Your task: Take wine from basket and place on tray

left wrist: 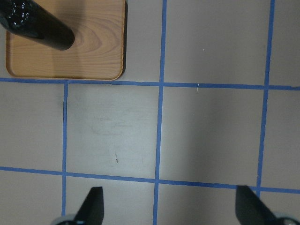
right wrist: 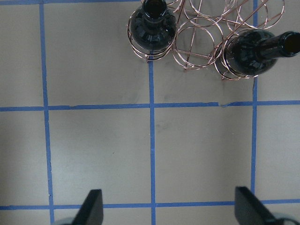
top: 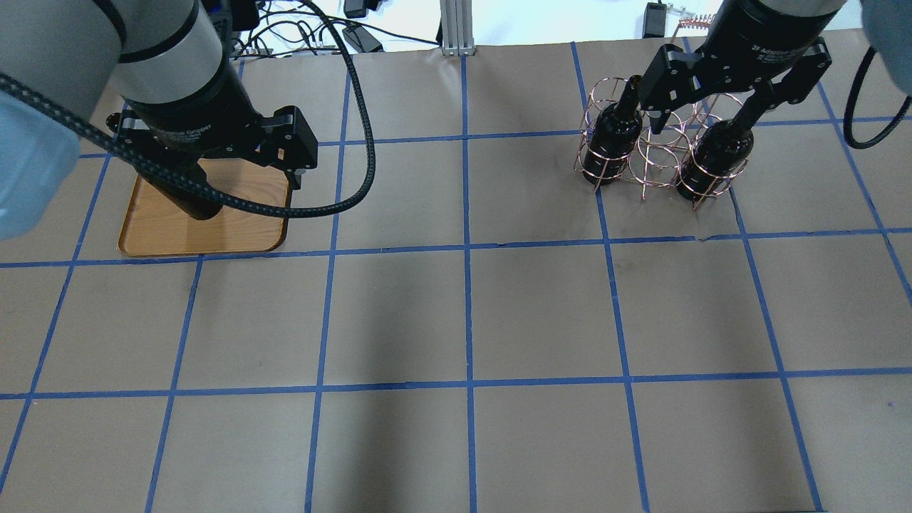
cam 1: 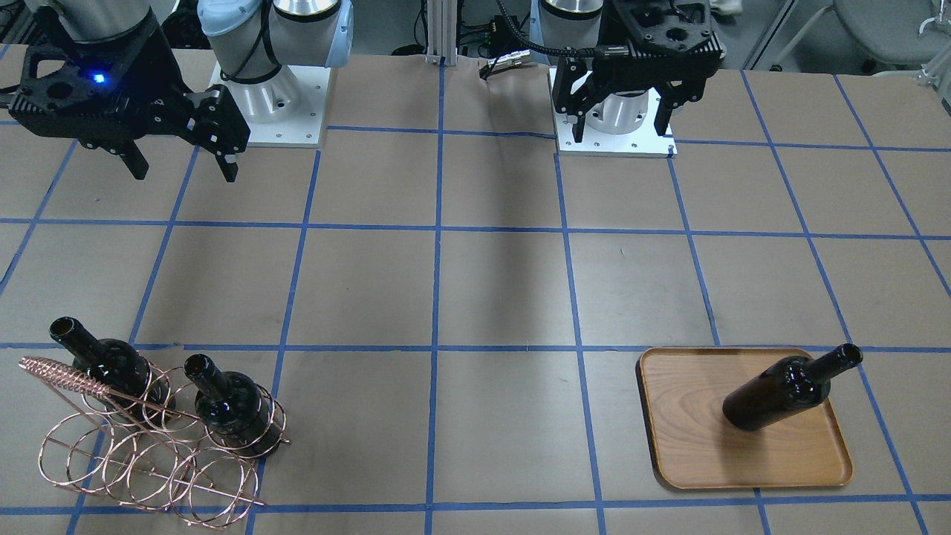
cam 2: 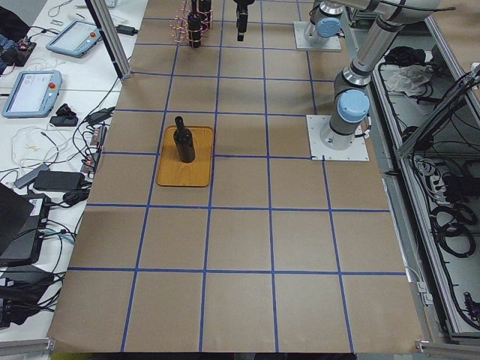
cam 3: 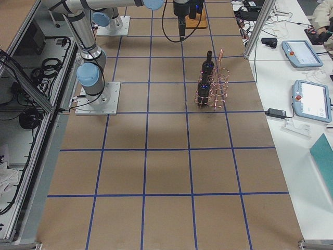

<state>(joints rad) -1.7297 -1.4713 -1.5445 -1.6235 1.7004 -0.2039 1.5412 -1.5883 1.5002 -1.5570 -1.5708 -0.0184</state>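
Note:
One wine bottle point(cam 1: 787, 390) stands upright on the wooden tray point(cam 1: 698, 431). It shows in the left wrist view point(left wrist: 37, 26) near the tray's point(left wrist: 93, 56) middle. Two more wine bottles point(cam 1: 111, 364) point(cam 1: 230, 405) sit in the copper wire basket point(cam 1: 148, 475). My left gripper point(cam 1: 620, 122) is open and empty, high and back from the tray. My right gripper point(cam 1: 182, 167) is open and empty, high and short of the basket. The right wrist view shows the basket point(right wrist: 197, 42) with both bottles point(right wrist: 152, 26) point(right wrist: 255, 51). In the overhead view my left arm hides part of the tray point(top: 214, 235).
The brown table top carries a blue tape grid point(cam 1: 438, 349). The two arm bases point(cam 1: 271, 111) point(cam 1: 617, 126) stand at the robot's edge. A metal post point(top: 456, 28) rises at the operators' edge. Tablets and cables lie on a side bench point(cam 2: 45, 82) beyond the table.

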